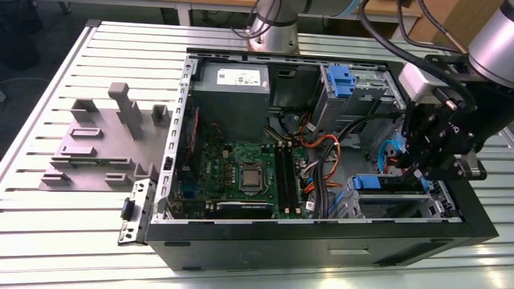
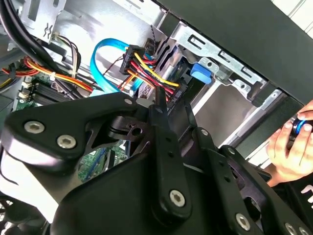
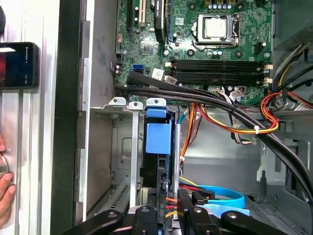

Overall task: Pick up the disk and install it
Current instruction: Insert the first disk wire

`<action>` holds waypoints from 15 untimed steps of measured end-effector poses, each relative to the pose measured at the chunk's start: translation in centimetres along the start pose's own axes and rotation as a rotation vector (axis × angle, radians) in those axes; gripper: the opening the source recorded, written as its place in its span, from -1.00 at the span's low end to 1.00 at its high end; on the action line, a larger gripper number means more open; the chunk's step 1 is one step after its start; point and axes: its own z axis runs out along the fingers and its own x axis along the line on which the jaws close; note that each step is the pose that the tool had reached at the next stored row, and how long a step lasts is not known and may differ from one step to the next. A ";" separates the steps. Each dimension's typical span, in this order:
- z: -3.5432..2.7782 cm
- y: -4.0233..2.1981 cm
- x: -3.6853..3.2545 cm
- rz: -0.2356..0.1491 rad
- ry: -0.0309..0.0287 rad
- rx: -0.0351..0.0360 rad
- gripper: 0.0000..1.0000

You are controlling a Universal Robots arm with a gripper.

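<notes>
Where the disk (image 3: 159, 139) stands in a cage (image 3: 100, 156), jaws' grip unclear, slatted metal table (image 1: 64, 232).

A robotics lab or workshop: a slotted aluminium worktop (image 1: 56, 211) carries an opened desktop computer case (image 1: 305, 247) and a grey fixture block (image 1: 92, 153), with a robot arm's column (image 1: 273, 33) behind

1. My arm (image 1: 492, 36) reaches over the worktop (image 1: 48, 241) on the exterior view's right.
2. My base (image 1: 273, 27) stands at the worktop's far edge.
3. My wrist (image 1: 482, 102) bends down from the arm.
4. My gripper (image 1: 418, 168) is black and points down, a bit tilted, over the computer case's end on that side.
5. Both wrist views show my gripper (image 2: 159, 105) (image 3: 166, 215) from close behind.
</notes>
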 end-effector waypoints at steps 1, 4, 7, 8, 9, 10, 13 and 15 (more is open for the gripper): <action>-0.12 0.00 0.01 0.000 -0.0007 -0.0011 -0.40; -0.18 0.00 0.01 0.000 -0.0037 -0.0038 -0.40; -0.18 0.00 0.01 0.000 -0.0037 -0.0039 -0.55; -0.18 0.00 0.01 0.000 -0.0037 -0.0040 -0.68; -0.18 0.00 0.01 0.000 -0.0037 -0.0040 -0.79; -0.18 0.00 0.01 0.000 -0.0037 -0.0040 -0.79; -0.18 0.00 0.01 0.000 -0.0037 -0.0041 -0.79; -0.18 -0.01 0.01 0.000 -0.0037 -0.0045 -0.79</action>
